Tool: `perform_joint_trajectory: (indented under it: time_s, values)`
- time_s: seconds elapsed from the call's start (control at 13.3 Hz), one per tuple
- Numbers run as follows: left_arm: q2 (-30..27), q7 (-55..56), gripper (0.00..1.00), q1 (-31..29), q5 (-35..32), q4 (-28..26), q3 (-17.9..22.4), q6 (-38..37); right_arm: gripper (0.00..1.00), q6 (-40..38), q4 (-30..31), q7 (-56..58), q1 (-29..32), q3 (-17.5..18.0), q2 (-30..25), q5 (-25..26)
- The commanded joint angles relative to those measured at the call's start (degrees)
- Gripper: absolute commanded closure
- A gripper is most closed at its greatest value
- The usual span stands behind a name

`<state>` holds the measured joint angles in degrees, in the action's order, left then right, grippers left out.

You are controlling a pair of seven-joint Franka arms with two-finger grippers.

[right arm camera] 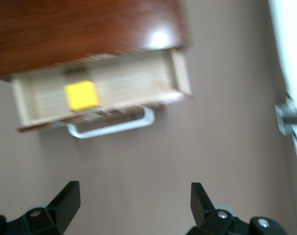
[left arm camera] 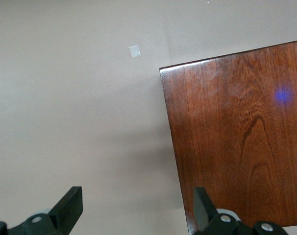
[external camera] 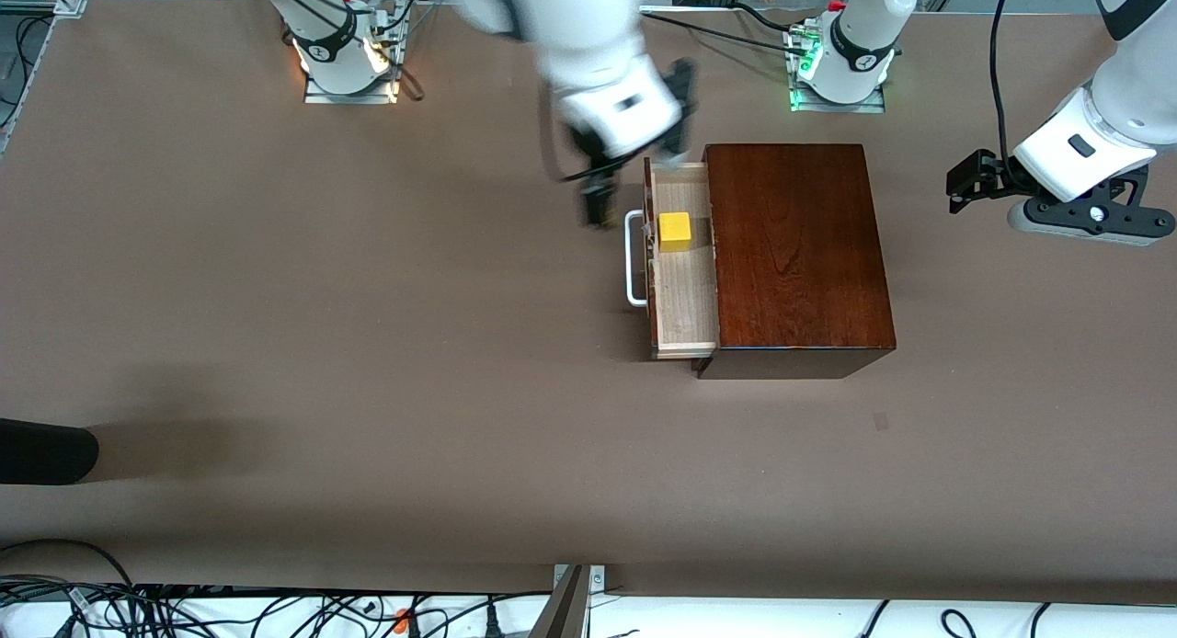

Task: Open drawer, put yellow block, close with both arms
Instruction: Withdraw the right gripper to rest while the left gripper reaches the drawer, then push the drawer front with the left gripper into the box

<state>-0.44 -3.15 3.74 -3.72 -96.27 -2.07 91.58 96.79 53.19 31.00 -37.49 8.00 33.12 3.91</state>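
Both grippers are empty with fingers spread wide. Going from the right arm's end of the table toward the left arm's: the right gripper (external camera: 598, 201) hangs over the bare tabletop beside the white handle (external camera: 634, 258) of the drawer (external camera: 685, 293), its arm blurred in the front view. Its own wrist view shows the two black fingertips (right arm camera: 65, 200) far apart with only brown table (right arm camera: 138, 186) between them, and nothing held.

The drawer is pulled out of the mahogany box (external camera: 795, 243) toward the right arm's end. The yellow block (external camera: 674, 231) sits on the pale tray floor, close against the drawer's front panel and in the half of the tray farther from the front camera. The right wrist view gives what the front view only hints at: the block (right arm camera: 82, 95) lies free in the tray, clear of the gripper, with the U-shaped handle (right arm camera: 114, 128) just outside the front panel.

The left gripper (external camera: 965, 183) waits in the air over the table at the left arm's end, apart from the box. Its wrist view shows its fingertips (left arm camera: 70, 203) wide apart, one over bare table, the other over the edge of the box lid (left arm camera: 236, 142), plus a small pale square mark (left arm camera: 135, 51) on the table. The drawer and block are hidden from that view.

A dark rounded object (external camera: 46, 451) pokes in at the edge of the front view, well apart from the box.
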Motion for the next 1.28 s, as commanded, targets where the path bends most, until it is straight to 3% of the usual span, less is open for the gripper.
perform_joint_trajectory:
  time_s: [0.0, 0.3, 0.45, 0.68, 0.98, 1.21]
  values:
    - [0.35, -0.80, 0.00, -0.14, 3.62, 1.27, -0.04, -1.06, 0.00, -0.28, 1.39, 1.34, 13.01, 0.71, -2.00, -7.23]
    - [2.54, -1.24, 0.00, 1.96, 7.68, 1.35, -0.57, -1.14, 0.00, -6.86, 1.57, 3.71, 27.62, 0.70, -5.16, -11.29]
    - [5.61, -1.24, 0.00, 5.99, 7.85, 2.22, -1.18, -1.23, 0.00, -10.73, 1.75, 2.84, 30.62, -1.13, -8.67, -11.29]
    - [12.55, -0.98, 0.00, 15.65, 7.68, 8.27, -1.62, -1.32, 0.00, -14.69, 3.93, -1.08, 30.63, -4.65, -14.99, -11.21]
    - [21.08, -3.16, 0.00, 24.80, 7.68, 16.20, -1.62, -1.23, 0.00, -12.42, 24.55, -16.20, 30.54, -4.83, -30.98, -10.41]
    - [25.48, -8.96, 0.00, 29.21, 8.29, 17.52, -2.32, 1.13, 0.00, -8.66, 36.07, -24.30, 30.54, -4.92, -37.23, -10.07]
